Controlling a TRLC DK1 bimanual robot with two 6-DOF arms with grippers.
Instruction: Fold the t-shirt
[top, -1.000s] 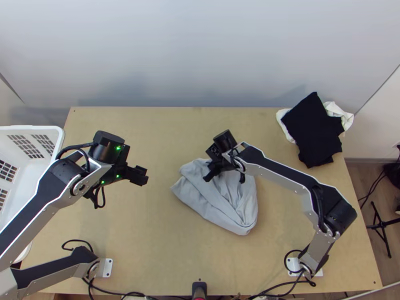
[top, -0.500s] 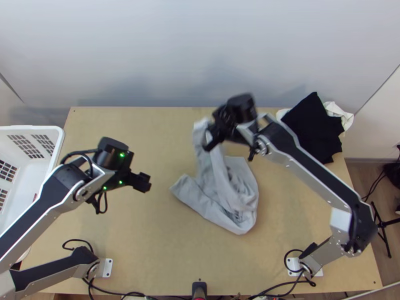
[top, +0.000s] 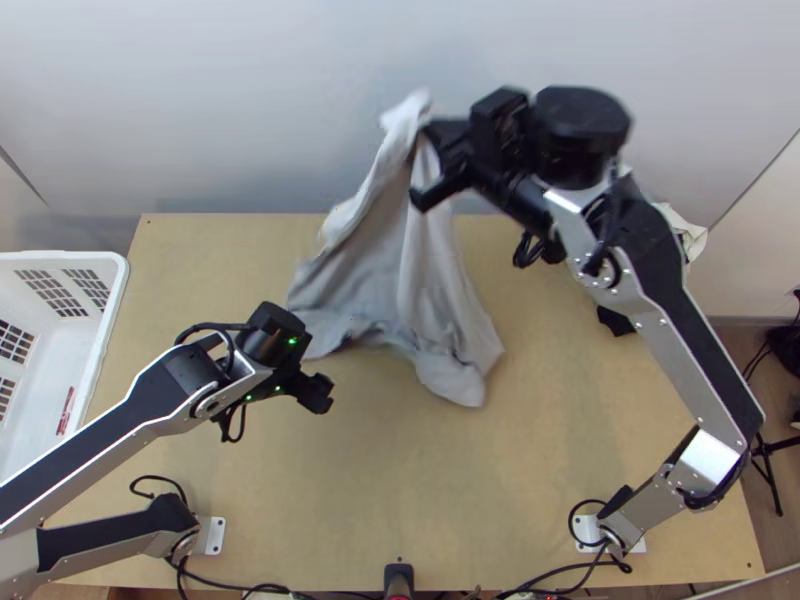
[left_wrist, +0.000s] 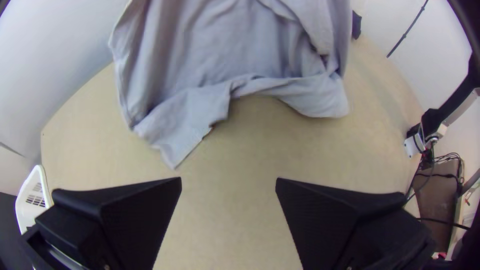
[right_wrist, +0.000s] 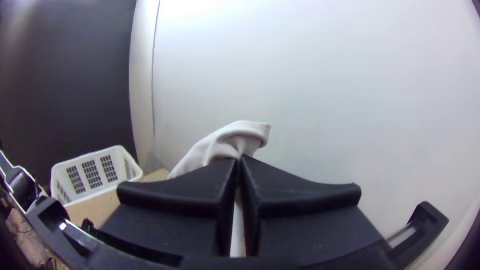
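Evidently the right gripper (right_wrist: 239, 159) has swung up from the middle of the top view to its upper part, drawing the t-shirt (top: 400, 260) with it. A second ago the grey cloth was a low bunch at the centre; now it hangs in a long drape from that clenched gripper, pinched near one end, its lower folds spreading over the middle of the bench (top: 540, 450). The left gripper (left_wrist: 228, 180), its fingers parted and holding nothing, has edged slightly down and inward.

For the task, this looks like shaking out or opening up; folding proper has yet to begin. The cloth probably needs a second hold or a flat laying-down first, and that single pinch could let it twist.

As for writing, the basket (top: 108, 310) at the left edge bears a small red mark (top: 66, 410), too small to make out.
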